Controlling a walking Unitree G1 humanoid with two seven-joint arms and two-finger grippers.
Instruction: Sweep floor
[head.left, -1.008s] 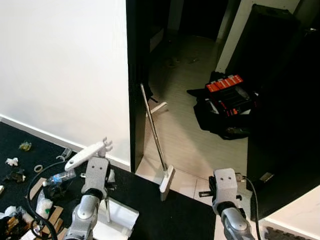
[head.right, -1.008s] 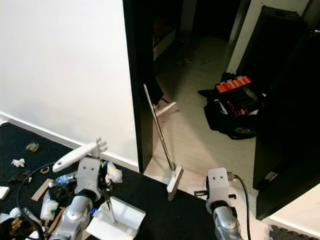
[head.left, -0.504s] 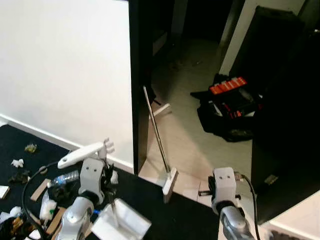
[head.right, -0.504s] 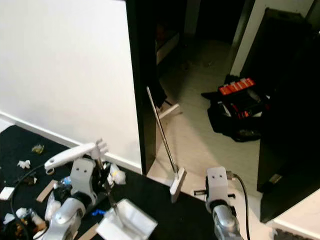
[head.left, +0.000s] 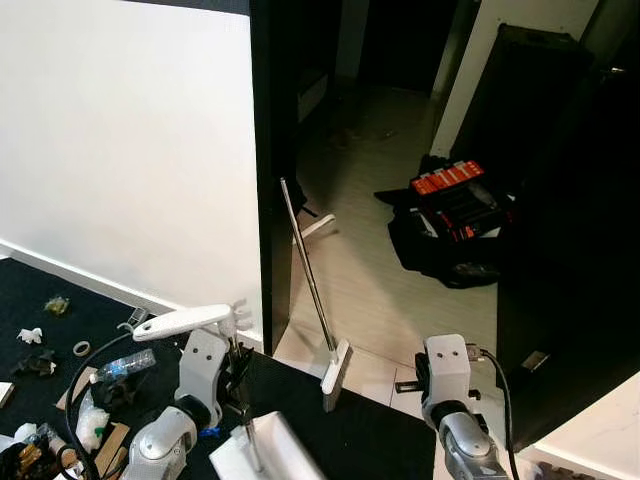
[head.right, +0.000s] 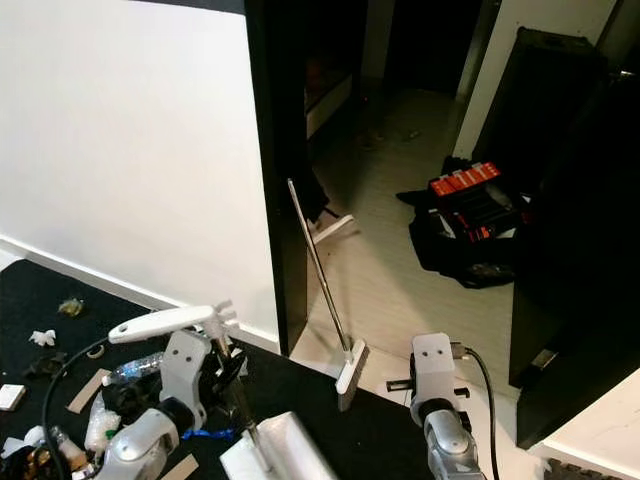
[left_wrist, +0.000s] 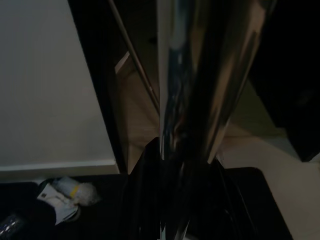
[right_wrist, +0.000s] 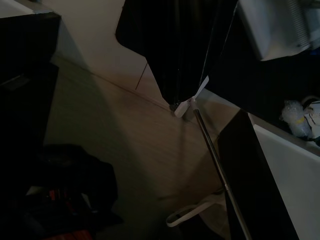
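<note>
A broom leans against the black door frame, its metal pole (head.left: 305, 270) slanting down to a white head (head.left: 335, 364) on the tiled floor; the right wrist view shows the pole (right_wrist: 215, 155) too. My left gripper (head.left: 238, 372) is shut on the thin metal pole (left_wrist: 200, 100) of a white dustpan (head.right: 278, 450), which sits low on the black mat. The dustpan's white grip (head.left: 190, 322) sticks out leftward above my left arm. My right arm (head.left: 447, 372) is low at the right, just right of the broom head.
Litter lies on the black mat (head.left: 360, 430) at left: a plastic bottle (head.left: 125, 365), paper scraps (head.left: 30, 335), cardboard bits. A black bag with a red tool case (head.left: 450, 180) lies on the floor beyond the doorway. A dark cabinet (head.left: 570, 250) stands at right.
My left arm and the dustpan have shifted right, closer to the broom, and the dustpan's grip now lies nearly level. The camera wobbled a little. The broom has stayed put.
</note>
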